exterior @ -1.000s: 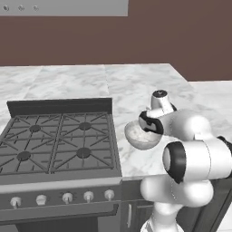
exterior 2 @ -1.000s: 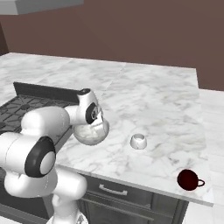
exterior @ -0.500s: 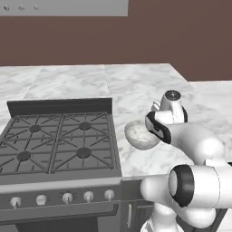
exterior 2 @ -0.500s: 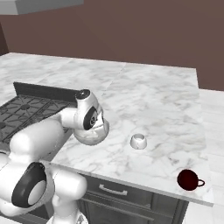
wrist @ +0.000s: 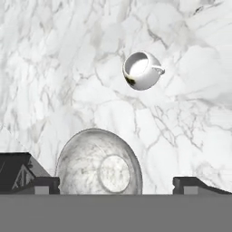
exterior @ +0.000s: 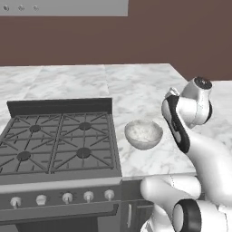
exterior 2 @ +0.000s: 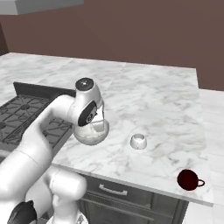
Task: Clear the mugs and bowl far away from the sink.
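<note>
Your bowl (exterior: pixel 143 134) sat upright on the marble counter (exterior 2: pixel 157 100) just right of the stove (exterior: pixel 59 140), a pale mug (exterior 2: pixel 138 141) near it and a dark red mug (exterior 2: pixel 189 179) well apart by the counter's front corner, while your gripper (wrist: pixel 115 183) hung above the bowl with fingers spread wide, holding nothing, presumably because the bowl was already set down.

Even, shadowless rendered light fills all three views. The white veined marble counter (exterior 2: pixel 153 105) reads bright, nearly washed out in the hand view. The deep, glossy speckled grey-white bowl (exterior: pixel 143 134) on that counter carries soft sheen, no hard glare. Edges look slightly soft and low-resolution, without lens distortion.
</note>
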You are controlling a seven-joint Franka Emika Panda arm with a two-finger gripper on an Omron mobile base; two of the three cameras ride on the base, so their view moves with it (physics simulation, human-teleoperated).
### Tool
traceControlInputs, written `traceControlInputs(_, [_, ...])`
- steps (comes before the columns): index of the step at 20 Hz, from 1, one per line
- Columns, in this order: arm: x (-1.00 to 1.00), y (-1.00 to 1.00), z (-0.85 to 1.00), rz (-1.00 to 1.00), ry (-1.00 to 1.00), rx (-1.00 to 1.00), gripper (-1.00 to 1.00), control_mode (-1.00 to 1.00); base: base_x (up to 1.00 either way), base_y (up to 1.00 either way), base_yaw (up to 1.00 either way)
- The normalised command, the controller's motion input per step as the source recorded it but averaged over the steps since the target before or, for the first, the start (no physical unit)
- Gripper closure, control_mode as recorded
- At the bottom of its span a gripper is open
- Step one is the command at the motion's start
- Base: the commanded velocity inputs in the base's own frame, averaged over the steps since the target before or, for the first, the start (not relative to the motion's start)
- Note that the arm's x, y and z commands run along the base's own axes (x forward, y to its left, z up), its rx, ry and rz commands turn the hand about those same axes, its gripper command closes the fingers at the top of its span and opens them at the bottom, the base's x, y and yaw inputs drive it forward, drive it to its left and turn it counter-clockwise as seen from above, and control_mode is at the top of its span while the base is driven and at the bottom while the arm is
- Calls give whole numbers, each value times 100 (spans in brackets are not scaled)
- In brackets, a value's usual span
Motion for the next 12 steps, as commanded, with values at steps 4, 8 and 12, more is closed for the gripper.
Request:
traceControlInputs(4, [-98, 0, 100, 0, -1, 0, -100, -100, 0, 0, 0])
traceControlInputs(8, [-98, 9, 99, 0, -22, -2, -100, -100, 0, 0, 0])
traceControlInputs(12, [-100, 16, 85, 0, -53, -9, -100, -100, 0, 0, 0])
